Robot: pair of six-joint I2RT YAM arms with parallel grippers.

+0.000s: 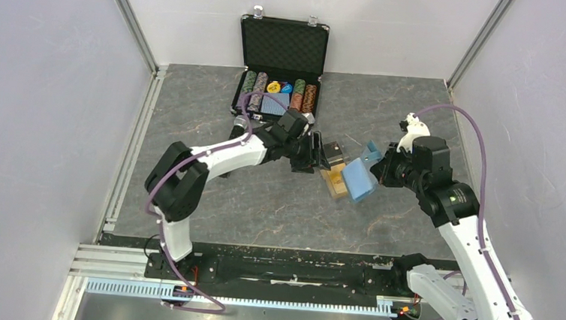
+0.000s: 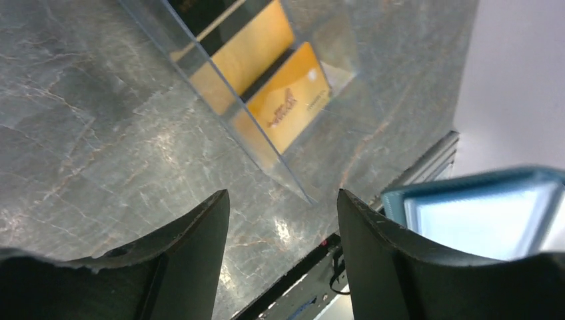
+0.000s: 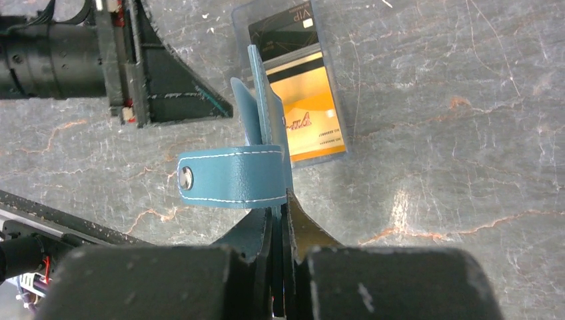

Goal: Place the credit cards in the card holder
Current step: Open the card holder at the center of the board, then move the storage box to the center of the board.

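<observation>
Left gripper (image 2: 283,200): jaws stand apart with nothing between them, hanging over the table (image 1: 216,110) at the corner of the clear box (image 2: 270,157).
Right gripper (image 3: 280,203): pinched tight on one edge of the card holder (image 3: 233,177), holding it off the table.
Card holder, look: teal-blue with a grained, leather-like face and pale stitching. A strap tab with a round metal snap lies across it, and the flaps gape a little at the far end.
Card holder, place: in the air between the two grippers, on edge, partly over the clear box.
Credit cards (image 2: 293,100): orange-yellow, flat and overlapping inside the clear box on the table. One shows a dark script logo and a line of small print, another a dark band.
Dark card (image 3: 280,30): black with gold "VIP" lettering, at the far end of the same box.
Chip case (image 1: 282,54): open at the back of the table, with rows of chips inside.
</observation>
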